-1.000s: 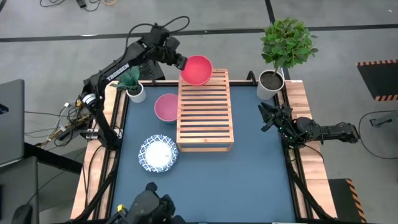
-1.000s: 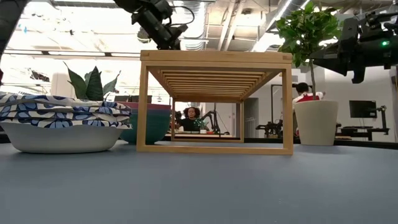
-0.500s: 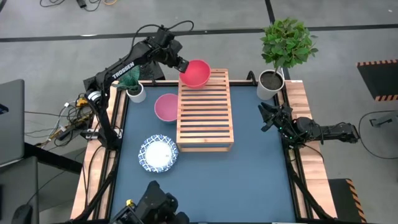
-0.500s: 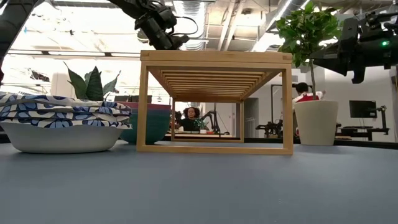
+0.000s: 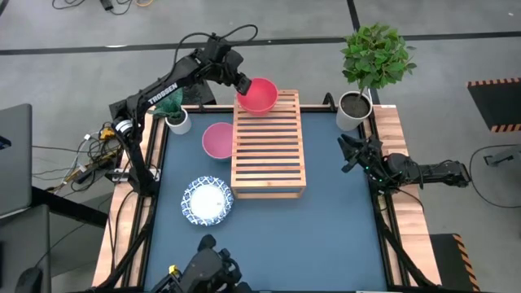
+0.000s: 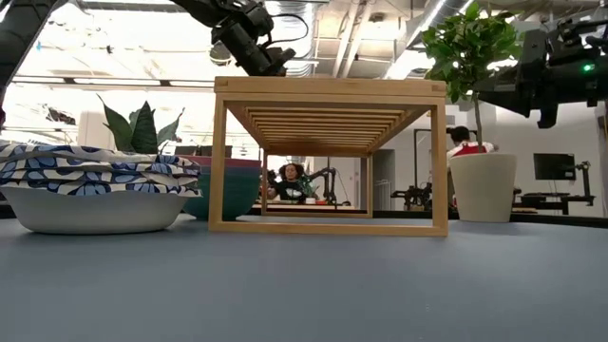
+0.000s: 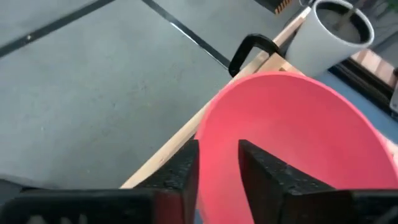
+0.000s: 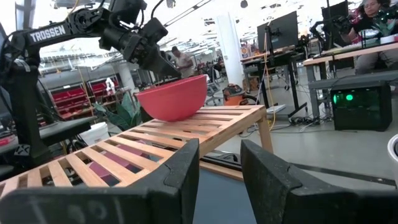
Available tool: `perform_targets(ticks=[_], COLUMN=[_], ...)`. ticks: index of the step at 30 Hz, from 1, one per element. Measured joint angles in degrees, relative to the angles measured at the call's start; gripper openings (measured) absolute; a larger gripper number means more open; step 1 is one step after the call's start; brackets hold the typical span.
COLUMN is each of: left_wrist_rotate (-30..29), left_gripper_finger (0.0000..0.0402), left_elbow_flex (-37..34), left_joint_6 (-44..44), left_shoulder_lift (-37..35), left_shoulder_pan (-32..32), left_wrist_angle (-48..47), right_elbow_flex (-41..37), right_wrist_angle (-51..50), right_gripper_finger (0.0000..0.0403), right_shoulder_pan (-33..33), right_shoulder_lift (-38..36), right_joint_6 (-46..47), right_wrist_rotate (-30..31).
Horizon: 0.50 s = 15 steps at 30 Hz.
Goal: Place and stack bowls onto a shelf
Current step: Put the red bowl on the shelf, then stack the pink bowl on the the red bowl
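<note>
My left gripper is opening on a plain pink bowl over the far left corner of the light-wood slatted shelf. The right wrist view shows the bowl down at the slats. A second bowl stands on the table against the shelf's left side. It looks pink from above and teal-green from the side. Two blue-and-white patterned bowls sit stacked at the near left. My right gripper waits open and empty at the table's right edge. My left gripper is letting go of the pink bowl's rim on the far left side, one finger inside the bowl and one outside. The fingers slant down from the far left. The bowl is level, with its base at the shelf's slats.
A white pot with a leafy plant stands at the far right corner. A smaller potted plant stands at the far left. A black clamp sits on the table's far edge. People show in the room behind.
My left gripper has gone down and a little toward the table's right edge with the pink bowl. The bowl has come down from above the shelf to its far left corner.
</note>
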Motion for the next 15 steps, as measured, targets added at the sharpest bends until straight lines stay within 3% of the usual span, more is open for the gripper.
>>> perform_targets(ticks=[7,11,15], left_wrist_rotate=[-1.67,-8.24,-9.47], left_gripper_finger=[0.0151,0.0155,0.0155], left_elbow_flex=[-0.07,-0.07,-0.04], left_joint_6=[5.93,8.76,9.18], left_shoulder_lift=[-5.34,-9.34,-11.69], left_shoulder_pan=[0.07,0.05,-0.03], left_wrist_angle=[-6.9,-14.9,-24.25], right_elbow_flex=[0.0,0.0,0.0], right_wrist_angle=[-0.11,-0.11,-0.1], right_gripper_finger=[0.0143,0.0143,0.0143], right_shoulder_pan=[0.0,0.0,0.0], right_shoulder_lift=[0.0,0.0,0.02], right_joint_6=[0.0,0.0,0.02], right_wrist_rotate=[0.0,0.0,0.0])
